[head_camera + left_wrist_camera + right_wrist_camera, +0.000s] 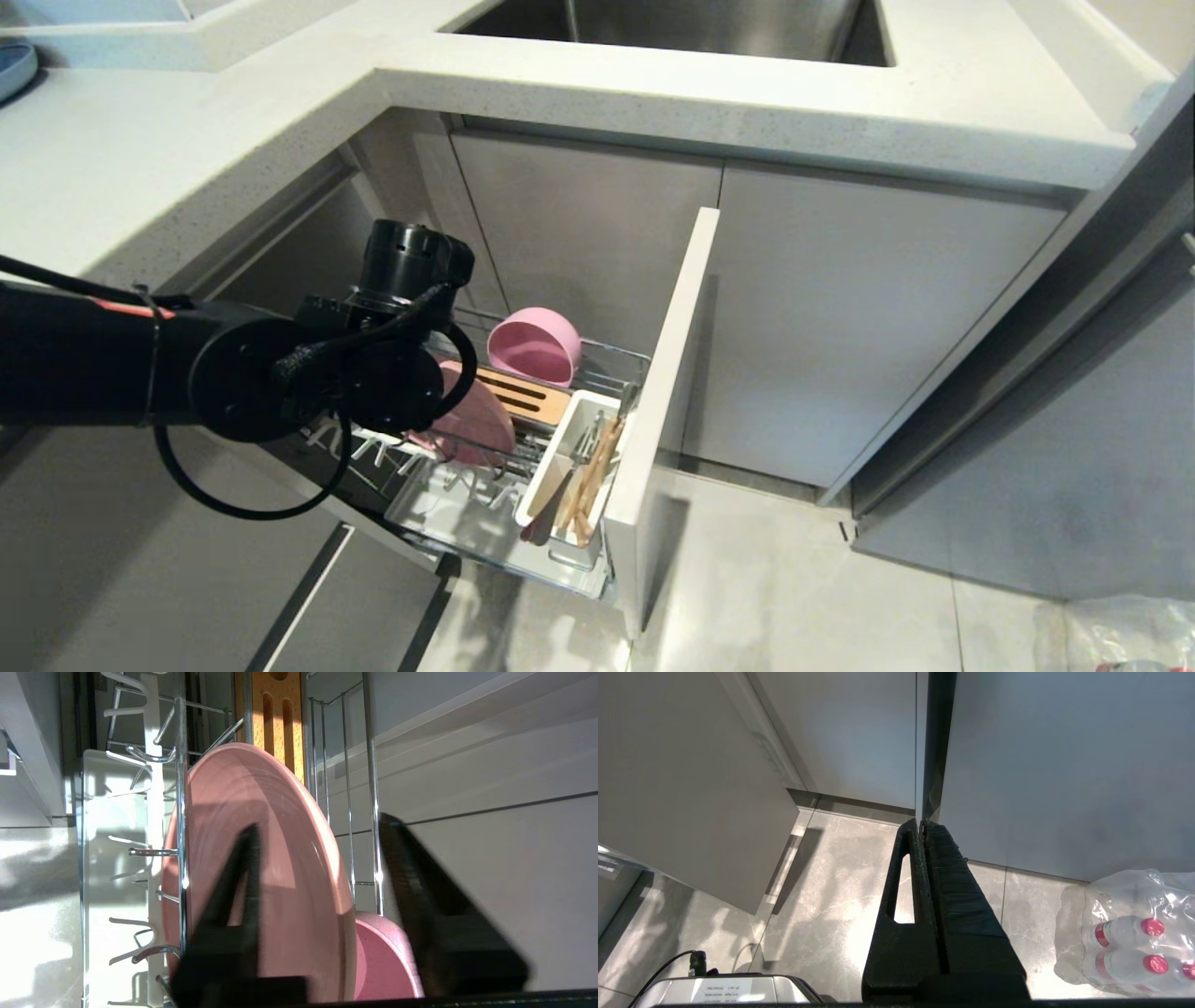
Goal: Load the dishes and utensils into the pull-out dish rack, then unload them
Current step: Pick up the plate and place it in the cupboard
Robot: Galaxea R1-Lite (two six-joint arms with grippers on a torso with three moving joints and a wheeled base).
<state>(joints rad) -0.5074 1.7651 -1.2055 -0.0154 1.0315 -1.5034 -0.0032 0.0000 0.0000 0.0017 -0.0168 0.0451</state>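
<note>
Countertop [140, 159] of pale speckled stone fills the head view above the pull-out dish rack [523, 551], whose chrome wire basket sits at six o'clock below the sink [691, 23]. We see the flat, matte pink plate [476, 425] standing on edge in the wires, the round pink bowl [534, 345] at its one o'clock, and wooden chopsticks [588, 481] in the white caddy [597, 411] at four. Our left wrist view shows the left gripper [317, 858], fingers apart astride the plate's rim. Our right gripper [922, 828] hangs with fingers pressed together above the marbled floor [822, 882].
</note>
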